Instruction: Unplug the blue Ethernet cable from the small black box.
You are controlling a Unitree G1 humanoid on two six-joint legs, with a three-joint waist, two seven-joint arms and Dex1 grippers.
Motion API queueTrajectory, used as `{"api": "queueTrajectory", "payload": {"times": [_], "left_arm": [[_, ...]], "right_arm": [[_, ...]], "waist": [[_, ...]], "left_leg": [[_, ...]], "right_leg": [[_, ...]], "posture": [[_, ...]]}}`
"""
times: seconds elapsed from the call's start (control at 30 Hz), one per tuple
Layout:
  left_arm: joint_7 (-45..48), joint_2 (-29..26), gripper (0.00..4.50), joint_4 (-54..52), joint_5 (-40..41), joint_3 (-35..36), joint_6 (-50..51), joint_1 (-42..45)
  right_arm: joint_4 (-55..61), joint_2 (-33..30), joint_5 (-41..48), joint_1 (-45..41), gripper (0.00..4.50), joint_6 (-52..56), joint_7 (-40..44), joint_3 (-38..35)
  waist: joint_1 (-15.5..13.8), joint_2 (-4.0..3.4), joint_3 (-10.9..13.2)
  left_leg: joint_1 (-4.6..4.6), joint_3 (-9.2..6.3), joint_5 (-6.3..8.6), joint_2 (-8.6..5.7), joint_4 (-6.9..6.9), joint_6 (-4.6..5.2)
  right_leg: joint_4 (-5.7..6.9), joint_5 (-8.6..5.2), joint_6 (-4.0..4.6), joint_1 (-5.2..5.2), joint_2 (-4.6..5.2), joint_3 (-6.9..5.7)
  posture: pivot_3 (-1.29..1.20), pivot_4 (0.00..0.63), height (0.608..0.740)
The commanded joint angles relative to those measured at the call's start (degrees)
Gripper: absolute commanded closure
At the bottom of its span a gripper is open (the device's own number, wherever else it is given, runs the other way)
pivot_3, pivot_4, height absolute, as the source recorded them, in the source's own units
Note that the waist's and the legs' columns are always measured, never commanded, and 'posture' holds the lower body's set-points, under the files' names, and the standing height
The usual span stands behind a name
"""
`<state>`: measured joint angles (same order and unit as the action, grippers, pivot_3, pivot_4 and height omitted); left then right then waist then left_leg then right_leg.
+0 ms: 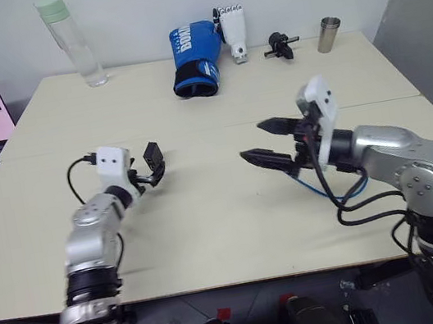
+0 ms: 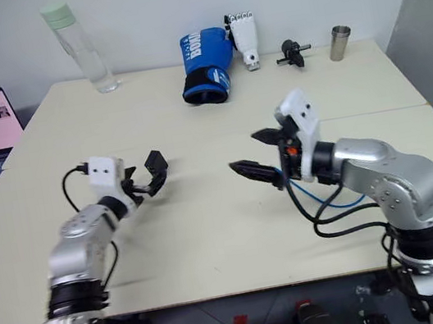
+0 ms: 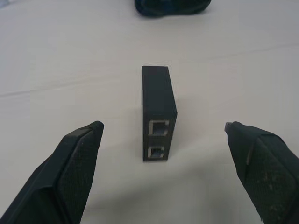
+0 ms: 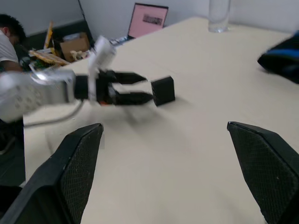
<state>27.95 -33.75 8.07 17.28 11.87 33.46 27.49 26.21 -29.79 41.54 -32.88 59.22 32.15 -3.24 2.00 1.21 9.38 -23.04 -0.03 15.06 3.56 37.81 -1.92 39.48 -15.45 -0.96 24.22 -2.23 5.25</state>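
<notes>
Black box [image 3: 159, 112] stands on edge on the table [image 1: 212, 237], at twelve o'clock just ahead of the left gripper [image 3: 163, 140], between its spread fingers, untouched. Blue cable [image 1: 329, 189] hangs beneath the right gripper [image 1: 267, 143], fingers also spread.

My left hand [image 1: 152, 175] hovers low with its fingers spread wide and nothing between them, while my right hand [image 1: 267, 143] is raised, pointing toward my left, fingers equally wide and empty.
</notes>
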Motion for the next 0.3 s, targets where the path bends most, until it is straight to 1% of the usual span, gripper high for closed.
{"api": "queueTrajectory", "payload": {"times": [0.03, 0.1, 0.2, 0.23, 0.3], "left_arm": [[8.07, -7.53, 0.07, -12.06, 7.35, 1.70, 11.36, -2.21], [13.13, -12.33, 0.07, -15.12, 10.52, 2.55, 14.69, -3.48], [20.78, -19.69, 0.07, -15.86, 12.18, 3.18, 14.83, -5.54], [23.26, -21.71, 0.07, -14.97, 12.61, 3.89, 14.14, -6.04], [25.96, -23.88, 0.07, -13.62, 13.24, 4.75, 13.07, -6.56]], "right_arm": [[3.13, -3.64, 2.94, 0.33, 0.00, 0.73, 2.22, -3.20], [3.02, -6.07, 3.63, 0.97, 0.00, 1.24, 3.36, -4.03], [2.43, -9.80, 3.05, 2.17, 0.00, 1.06, 4.74, -4.42], [1.95, -10.74, 2.59, 2.93, 0.00, 0.71, 4.95, -4.69], [1.29, -11.74, 2.27, 3.95, 0.00, 0.13, 5.14, -5.03]], "waist": [[0.06, 0.00, 0.00], [0.25, -0.01, 0.01], [0.38, 0.01, 0.02], [0.38, 0.01, 0.02], [0.37, 0.01, 0.02]], "left_leg": [[0.01, 0.00, 0.00, 0.01, 0.01, 0.00], [0.03, 0.02, 0.00, 0.00, -0.03, 0.00], [0.06, 0.02, 0.01, 0.01, -0.05, -0.01], [0.06, 0.02, 0.01, 0.01, -0.05, 0.00], [0.06, 0.03, 0.01, 0.01, -0.07, 0.00]], "right_leg": [[0.01, -0.06, -0.10, -0.01, -0.01, -0.01], [-0.02, -0.13, -0.21, -0.01, -0.01, 0.01], [-0.06, -0.15, -0.23, -0.02, -0.01, 0.00], [-0.06, -0.15, -0.23, -0.03, -0.02, 0.00], [-0.10, -0.17, -0.22, -0.02, -0.01, 0.00]], "posture": [[0.00, 0.150, 0.740], [0.00, 0.150, 0.740], [0.00, 0.150, 0.740], [0.00, 0.150, 0.740], [0.00, 0.150, 0.740]]}}
